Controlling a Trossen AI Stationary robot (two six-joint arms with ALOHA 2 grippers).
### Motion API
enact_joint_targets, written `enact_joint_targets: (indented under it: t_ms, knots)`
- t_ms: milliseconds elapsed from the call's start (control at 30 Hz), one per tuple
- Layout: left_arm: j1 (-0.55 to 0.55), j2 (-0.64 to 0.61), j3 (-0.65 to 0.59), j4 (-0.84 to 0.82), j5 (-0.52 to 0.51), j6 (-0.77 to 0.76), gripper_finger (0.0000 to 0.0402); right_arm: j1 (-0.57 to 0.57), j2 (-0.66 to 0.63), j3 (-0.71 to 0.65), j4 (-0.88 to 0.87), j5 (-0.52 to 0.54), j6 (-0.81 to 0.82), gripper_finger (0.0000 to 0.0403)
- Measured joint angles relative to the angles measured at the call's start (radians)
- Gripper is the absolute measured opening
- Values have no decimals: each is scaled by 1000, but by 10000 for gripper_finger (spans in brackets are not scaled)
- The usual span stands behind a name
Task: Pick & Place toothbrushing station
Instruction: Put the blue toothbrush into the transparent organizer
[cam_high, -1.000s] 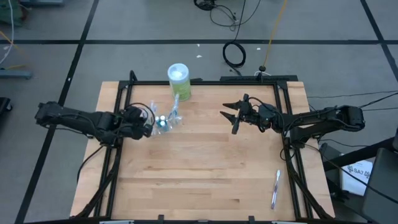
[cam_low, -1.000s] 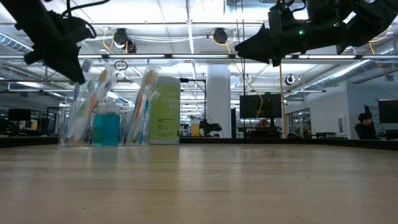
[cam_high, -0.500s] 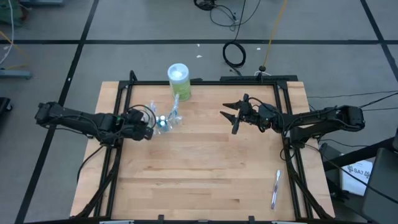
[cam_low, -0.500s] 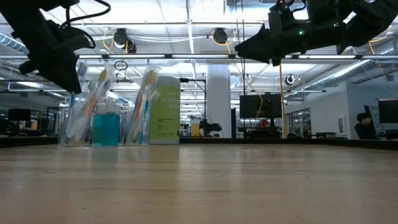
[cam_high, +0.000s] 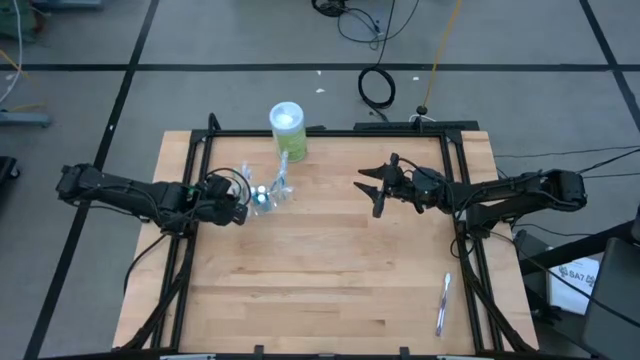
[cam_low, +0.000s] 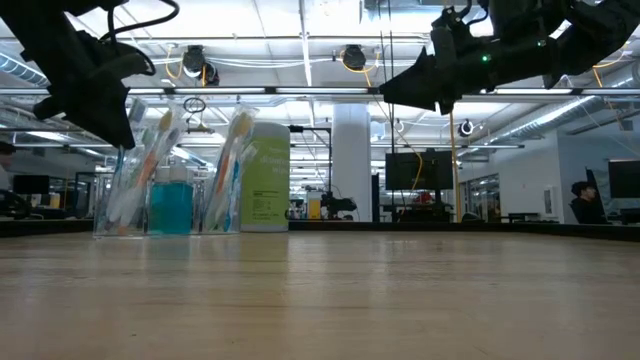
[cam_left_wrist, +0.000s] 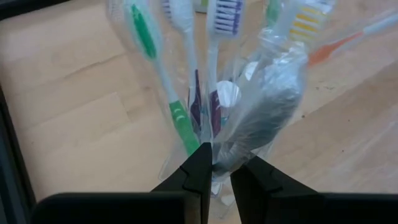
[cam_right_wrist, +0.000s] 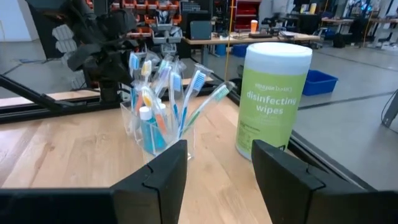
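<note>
The toothbrushing station is a small clear cup (cam_high: 266, 194) on the far left of the table. It holds several wrapped toothbrushes (cam_right_wrist: 163, 81) and blue white-capped tubes (cam_low: 170, 205). My left gripper (cam_left_wrist: 224, 169) slants down at the cup from the table's left. It is open by a narrow gap, its fingers on either side of a wrapped grey toothbrush (cam_left_wrist: 264, 115). My right gripper (cam_high: 369, 192) hangs open and level in the air at mid-table, pointing at the cup, with nothing between its fingers. My left gripper has its fingertips (cam_left_wrist: 200, 163) on either side of the lower end of the wrapped grey toothbrush (cam_left_wrist: 222, 163), which stands in the cup. It comes slanting down from the table's left. Whether the fingers touch the wrapper or the cup I cannot tell.
A tall green wipes container with a white lid (cam_high: 287, 130) stands just behind the cup at the far edge. One wrapped toothbrush (cam_high: 442, 303) lies on the table near the front right corner. Bare wood (cam_high: 320, 270) spans the middle and front of the table.
My left gripper has tipped a little further down beside the cup. The cup and the toothbrushes stand as before.
</note>
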Motion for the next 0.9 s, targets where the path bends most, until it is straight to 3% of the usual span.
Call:
enact_joint_targets:
  t_ms: [133,500,900]
  knots:
    - [0,0,0,1,0,67,58,0,0,0,0,0,0,173]
    - [0,0,0,1,-7,56,62,0,0,0,0,0,-1,173]
    - [0,0,0,1,7,58,149,-7,0,0,24,0,-11,173]
